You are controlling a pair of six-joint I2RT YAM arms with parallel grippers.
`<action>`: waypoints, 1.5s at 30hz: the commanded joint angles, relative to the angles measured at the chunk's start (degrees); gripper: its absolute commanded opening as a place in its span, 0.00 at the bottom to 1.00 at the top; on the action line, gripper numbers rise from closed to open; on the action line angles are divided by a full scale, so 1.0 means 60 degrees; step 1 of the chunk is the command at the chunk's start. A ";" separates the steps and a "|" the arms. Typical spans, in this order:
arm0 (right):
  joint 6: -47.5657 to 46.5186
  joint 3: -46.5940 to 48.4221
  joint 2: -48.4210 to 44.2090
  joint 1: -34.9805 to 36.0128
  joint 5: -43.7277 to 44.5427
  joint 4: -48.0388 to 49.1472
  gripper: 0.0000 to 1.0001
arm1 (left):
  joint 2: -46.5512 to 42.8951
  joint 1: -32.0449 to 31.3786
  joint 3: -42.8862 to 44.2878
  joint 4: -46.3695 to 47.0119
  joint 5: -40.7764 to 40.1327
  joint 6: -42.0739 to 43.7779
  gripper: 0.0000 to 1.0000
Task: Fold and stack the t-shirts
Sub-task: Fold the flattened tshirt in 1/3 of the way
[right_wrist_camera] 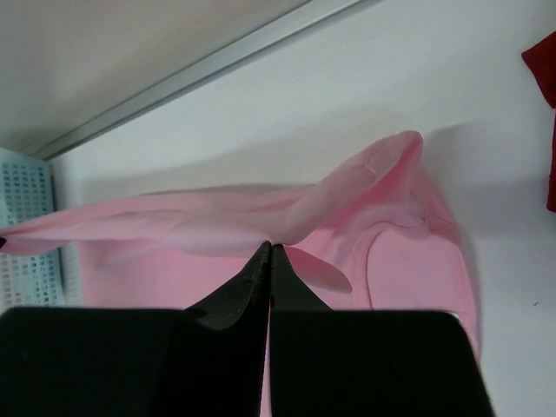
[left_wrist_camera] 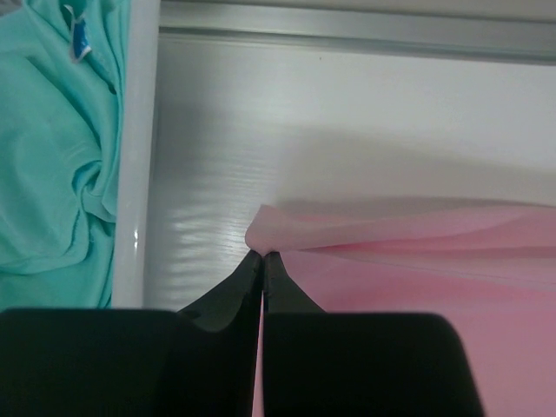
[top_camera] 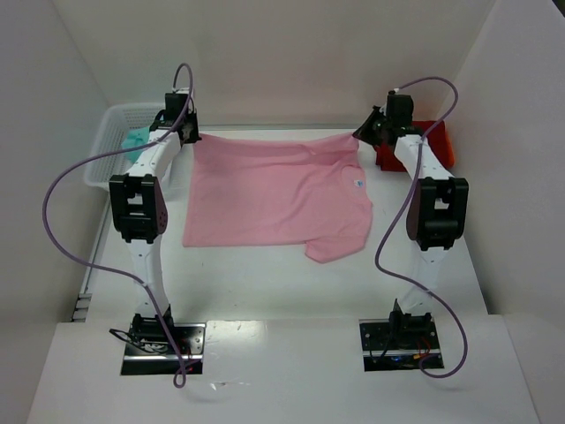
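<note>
The pink shirt (top_camera: 274, 194) lies spread just right of the basket (top_camera: 110, 132). The left gripper (left_wrist_camera: 262, 256) is clenched on its far corner beside the basket, the right gripper (right_wrist_camera: 270, 248) on the opposite far corner.

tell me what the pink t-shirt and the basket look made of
Pink t-shirt: soft matte cloth, possibly cotton or a blend; it drapes and wrinkles. Basket: white plastic by the look, smooth and slightly shiny, moulded in a grid of holes.
</note>
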 commanded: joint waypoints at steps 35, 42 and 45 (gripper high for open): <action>0.1028 -0.3437 -0.2227 0.0364 -0.0941 0.0849 0.00 | -0.0398 0.0063 -0.1622 0.0540 -0.1322 -0.0196 0.00; 0.1116 -0.3978 -0.2315 0.0364 -0.1029 0.0937 0.00 | -0.0398 0.0063 -0.1037 0.0817 -0.1968 -0.0007 0.00; 0.1116 -0.4066 -0.2315 0.0364 -0.1029 0.1025 0.00 | -0.0311 -0.0112 -0.0802 0.1081 -0.1968 0.0461 0.00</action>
